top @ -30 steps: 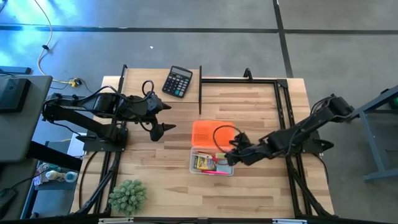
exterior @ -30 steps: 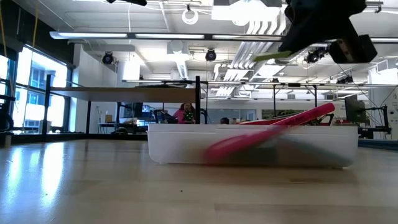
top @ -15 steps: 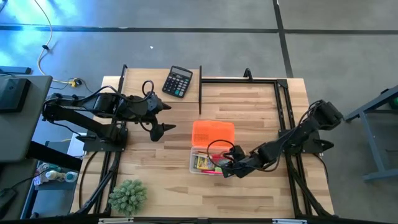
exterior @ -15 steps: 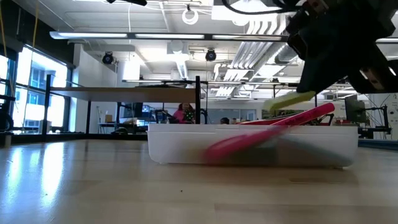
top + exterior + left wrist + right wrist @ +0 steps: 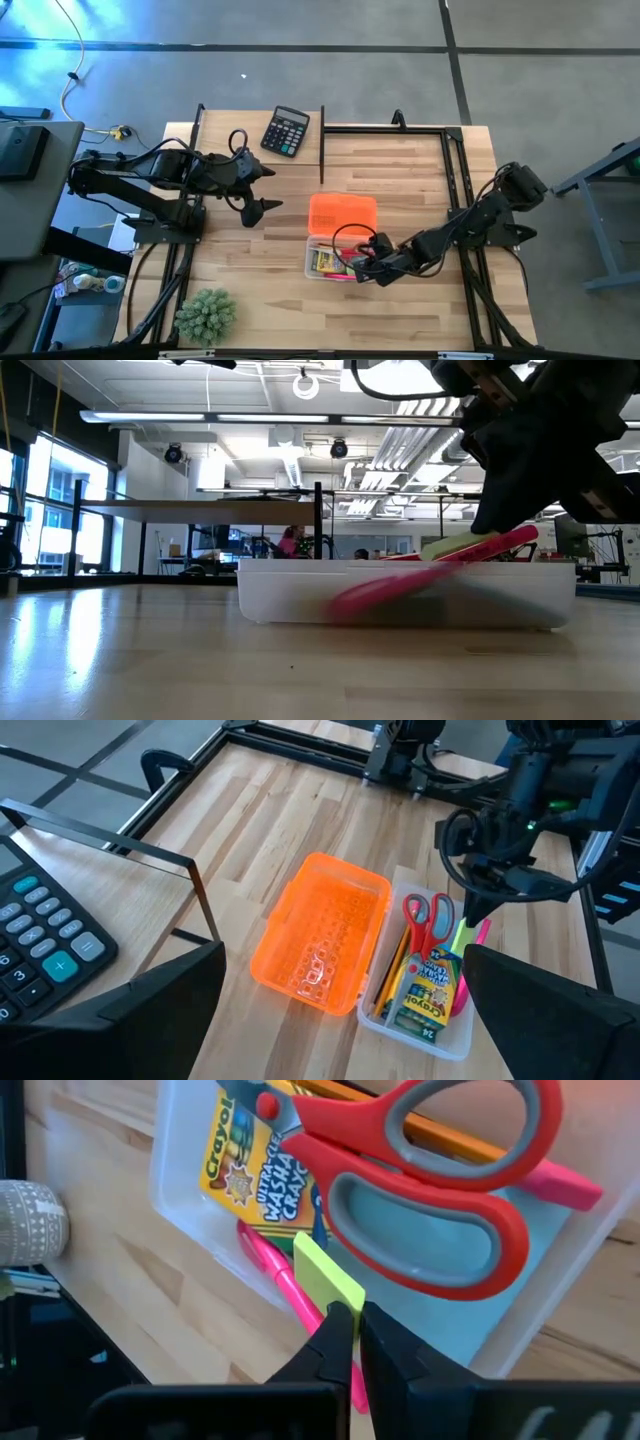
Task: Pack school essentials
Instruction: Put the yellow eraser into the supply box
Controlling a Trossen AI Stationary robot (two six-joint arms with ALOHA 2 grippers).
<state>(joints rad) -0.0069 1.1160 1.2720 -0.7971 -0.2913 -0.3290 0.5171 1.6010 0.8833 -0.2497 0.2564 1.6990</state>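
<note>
While the right gripper [image 5: 345, 1342] hangs over the white box [image 5: 312, 262], its fingers are clamped on the yellow eraser [image 5: 328, 1281], which is lowered into the box beside the pink pen [image 5: 275, 1266]. The scissors [image 5: 420, 1190] and crayon pack [image 5: 255, 1165] lie inside the box. The orange lid [image 5: 342, 214] touches the box. The left gripper [image 5: 262, 188] waits open, well apart from the box, near the calculator [image 5: 286, 131].
</note>
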